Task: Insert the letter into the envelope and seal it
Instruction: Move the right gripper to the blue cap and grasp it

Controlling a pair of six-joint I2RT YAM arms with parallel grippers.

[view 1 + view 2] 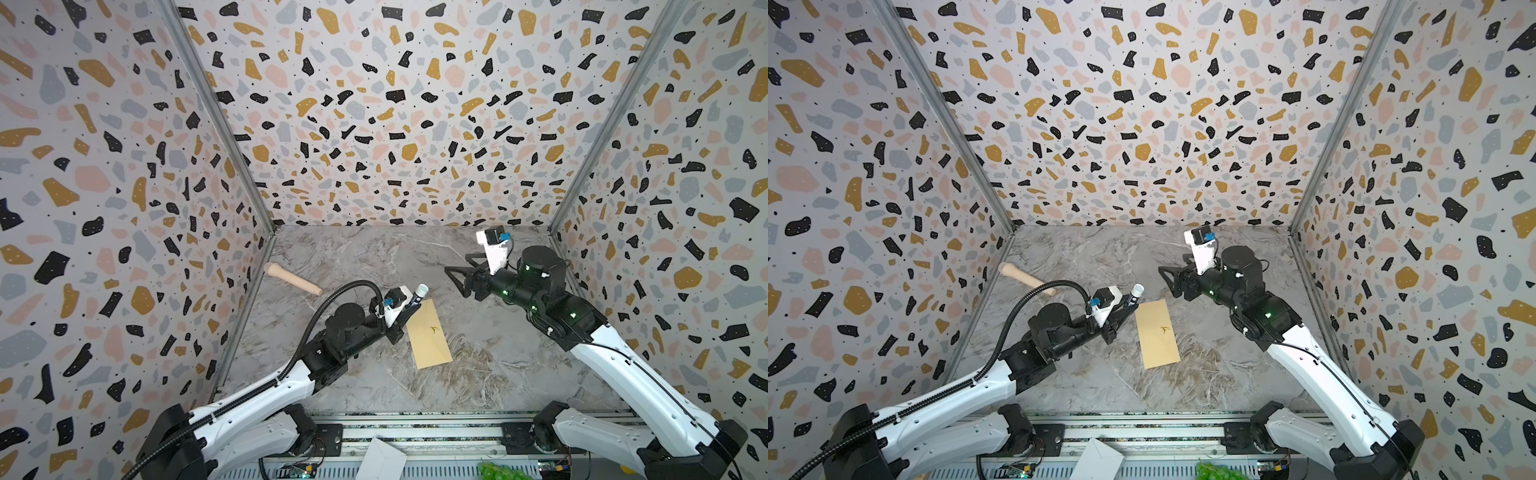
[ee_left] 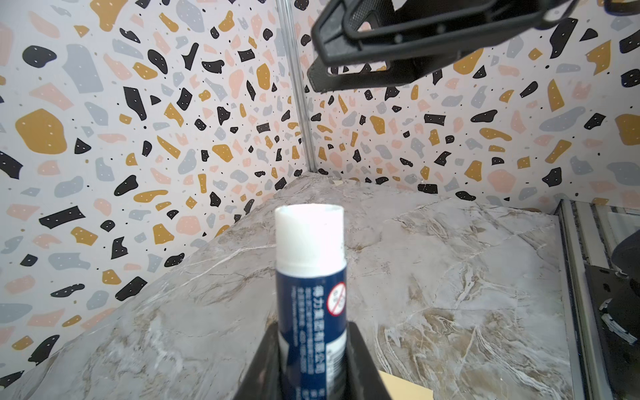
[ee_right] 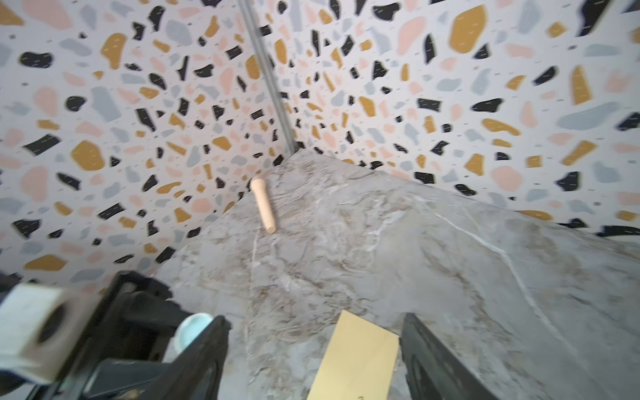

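The tan envelope (image 1: 428, 334) (image 1: 1156, 334) lies flat on the marble table, flap shut, a small gold mark on its upper face. The letter is out of view. My left gripper (image 1: 410, 306) (image 2: 311, 349) is shut on a blue glue stick with a white cap (image 1: 417, 294) (image 1: 1133, 294) (image 2: 310, 277), raised beside the envelope's far left corner. My right gripper (image 1: 457, 266) (image 1: 1173, 266) (image 3: 313, 332) hangs open and empty above the table, beyond the envelope's far end (image 3: 356, 360), apart from the stick's cap (image 3: 192, 330).
A pale wooden handle (image 1: 293, 279) (image 1: 1026, 277) (image 3: 264, 204) lies at the back left near the wall. Patterned walls close in three sides. Past the front rail sit a white paper piece (image 1: 382, 457) and something green (image 1: 498, 471).
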